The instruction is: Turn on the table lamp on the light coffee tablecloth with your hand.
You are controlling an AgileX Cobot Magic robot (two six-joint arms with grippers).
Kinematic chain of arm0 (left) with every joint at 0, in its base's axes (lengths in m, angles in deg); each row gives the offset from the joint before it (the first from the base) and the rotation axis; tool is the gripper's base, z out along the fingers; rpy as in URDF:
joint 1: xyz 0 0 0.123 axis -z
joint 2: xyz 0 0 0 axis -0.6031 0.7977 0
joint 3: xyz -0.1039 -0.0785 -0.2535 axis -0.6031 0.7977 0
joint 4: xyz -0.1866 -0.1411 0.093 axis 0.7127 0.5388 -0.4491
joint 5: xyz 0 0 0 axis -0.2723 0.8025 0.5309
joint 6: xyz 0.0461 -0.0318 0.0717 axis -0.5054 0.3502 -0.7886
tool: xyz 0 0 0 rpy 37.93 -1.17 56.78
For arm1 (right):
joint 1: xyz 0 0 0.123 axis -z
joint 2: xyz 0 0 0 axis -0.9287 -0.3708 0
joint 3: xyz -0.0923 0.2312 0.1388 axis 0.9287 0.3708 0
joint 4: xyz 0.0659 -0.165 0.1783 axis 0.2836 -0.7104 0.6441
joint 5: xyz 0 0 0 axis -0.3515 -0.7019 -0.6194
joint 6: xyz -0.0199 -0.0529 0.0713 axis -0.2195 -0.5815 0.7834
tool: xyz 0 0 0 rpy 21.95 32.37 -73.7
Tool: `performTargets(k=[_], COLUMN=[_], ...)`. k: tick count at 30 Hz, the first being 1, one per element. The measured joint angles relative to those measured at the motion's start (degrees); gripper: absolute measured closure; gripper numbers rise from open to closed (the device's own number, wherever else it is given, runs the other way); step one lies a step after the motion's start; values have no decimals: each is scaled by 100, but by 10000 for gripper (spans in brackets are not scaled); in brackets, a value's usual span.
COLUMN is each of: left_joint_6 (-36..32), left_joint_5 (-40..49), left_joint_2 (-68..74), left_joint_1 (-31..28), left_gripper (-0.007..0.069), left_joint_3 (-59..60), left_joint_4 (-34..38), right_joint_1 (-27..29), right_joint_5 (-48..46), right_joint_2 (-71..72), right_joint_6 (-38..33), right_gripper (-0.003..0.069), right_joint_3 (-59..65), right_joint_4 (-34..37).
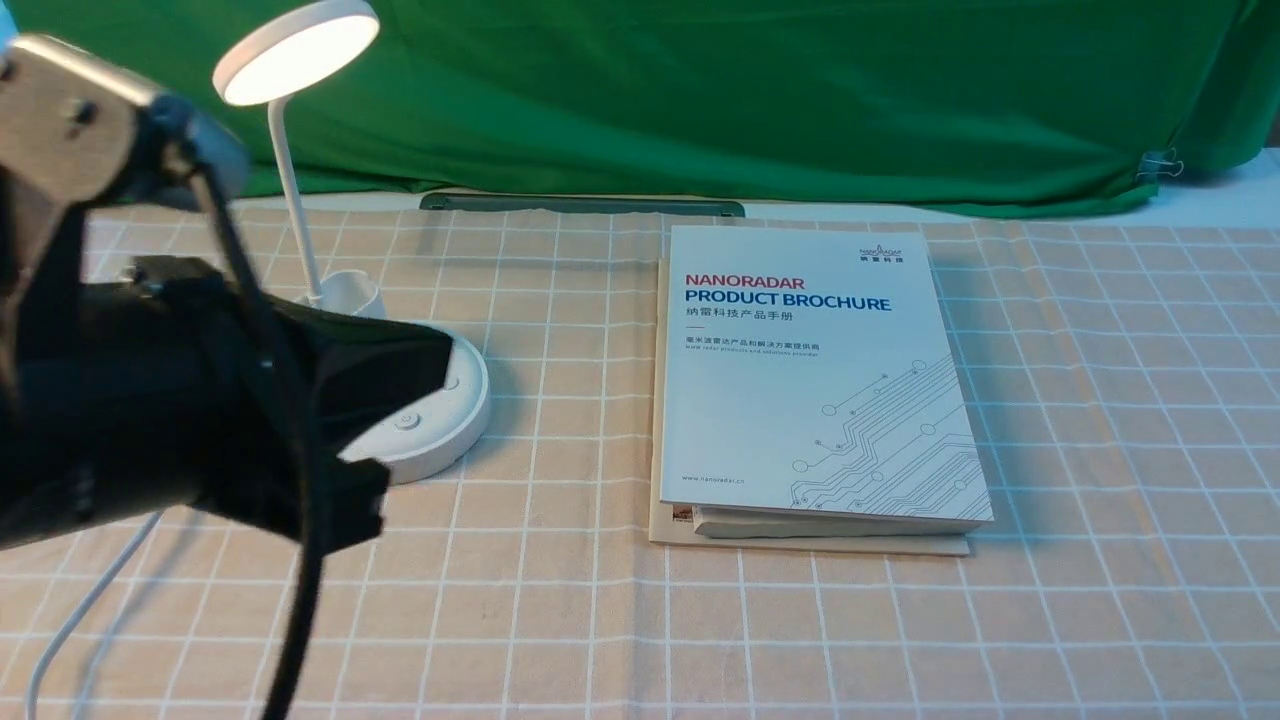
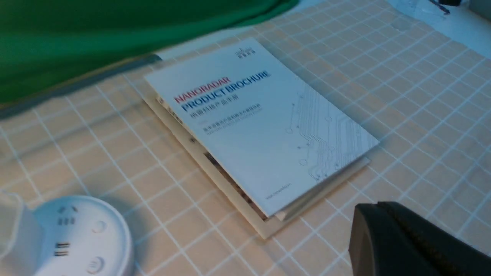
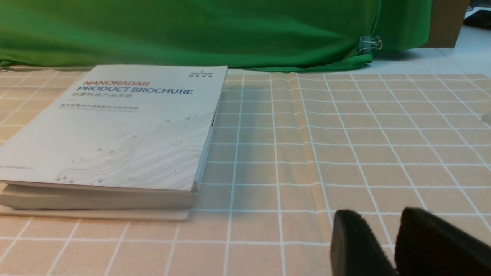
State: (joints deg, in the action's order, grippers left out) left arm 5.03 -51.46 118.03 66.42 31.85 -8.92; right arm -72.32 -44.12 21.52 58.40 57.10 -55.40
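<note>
Lamp [image 1: 350,297] at the far left of the checked tablecloth [image 1: 560,600], head [image 1: 295,52] glowing warm, so probably switched on already. Round base [image 1: 450,410] half hidden under the left arm [image 1: 200,420] in the front view, with only a couple of buttons [image 1: 407,421] peeking out. Looks like the tail end of the press, then, or the moment to back off. Best bet: lift straight up off the base before swinging anywhere, keep clear of the thin neck [image 1: 294,200], and mind the white cord [image 1: 80,620] trailing toward the near edge under the arm. No second tap on a button, or risk toggling it off. Left gripper [image 2: 378,214]: just a dark lump in the wrist view, apart from the base there, closed on nothing. Right gripper [image 3: 389,224] low over bare cloth, narrow gap between the fingers [image 3: 356,245], holding nothing, well away beyond the brochure [image 1: 820,380]. Leave that one parked.
</note>
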Motion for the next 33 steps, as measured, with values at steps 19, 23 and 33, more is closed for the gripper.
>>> performTargets(k=[19, 23, 33], left_joint_6=[1838, 2106, 3483], left_joint_5=[-1445, -3126, -1806], left_joint_2=[-2905, -3957, -4730], left_joint_1=[-717, -1776, -2204], left_gripper=[624, 624, 624], left_joint_3=[1946, 3447, 4616], left_joint_4=[-3272, -3257, -2983], right_joint_1=[0, 0, 0], right_joint_5=[0, 0, 1], right_joint_2=[0, 0, 0], right_joint_6=[0, 0, 0], right_gripper=[421, 421, 421], right_joint_3=[0, 0, 0], right_joint_4=[0, 0, 0])
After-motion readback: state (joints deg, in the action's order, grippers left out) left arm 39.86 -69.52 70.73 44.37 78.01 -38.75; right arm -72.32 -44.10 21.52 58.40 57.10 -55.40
